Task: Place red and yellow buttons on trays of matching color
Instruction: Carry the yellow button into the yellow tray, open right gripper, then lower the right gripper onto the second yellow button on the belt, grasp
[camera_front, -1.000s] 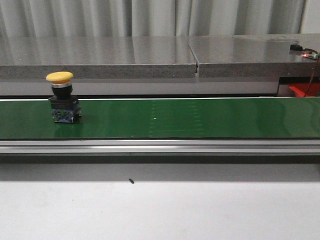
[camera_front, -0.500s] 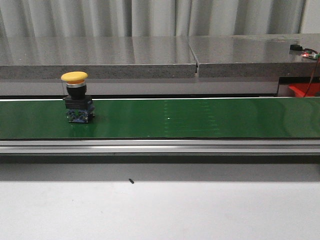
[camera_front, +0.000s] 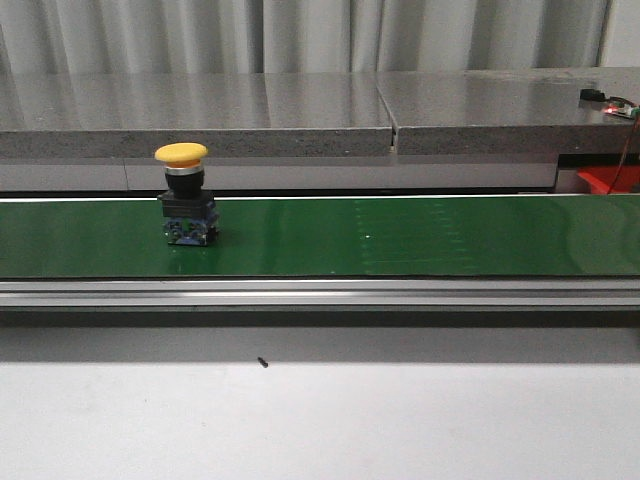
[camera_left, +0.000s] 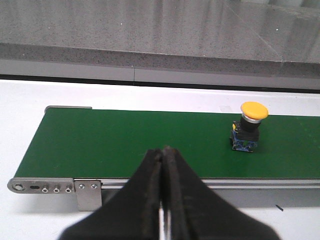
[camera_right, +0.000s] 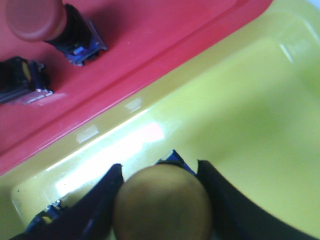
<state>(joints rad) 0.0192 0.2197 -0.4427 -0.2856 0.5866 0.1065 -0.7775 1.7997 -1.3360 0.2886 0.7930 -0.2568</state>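
Note:
A yellow button (camera_front: 183, 195) with a black and blue body stands upright on the green conveyor belt (camera_front: 420, 240), left of its middle. The left wrist view shows this button (camera_left: 248, 125) ahead and to one side of my left gripper (camera_left: 163, 150), which is shut and empty over the belt's near rail. My right gripper (camera_right: 160, 166) is shut on a second yellow button (camera_right: 162, 210), low over the yellow tray (camera_right: 240, 100). Beside it, the red tray (camera_right: 150, 30) holds an upright red button (camera_right: 37, 20) and another button body (camera_right: 20, 80) lying down.
A grey stone ledge (camera_front: 300, 110) runs behind the belt, and a white table (camera_front: 320, 420) lies in front. A red corner (camera_front: 603, 180) shows at the far right. A blue part (camera_right: 50, 207) lies in the yellow tray by my right fingers.
The yellow button on the belt has travelled to the right along with the belt. Nothing else in the front view has moved.

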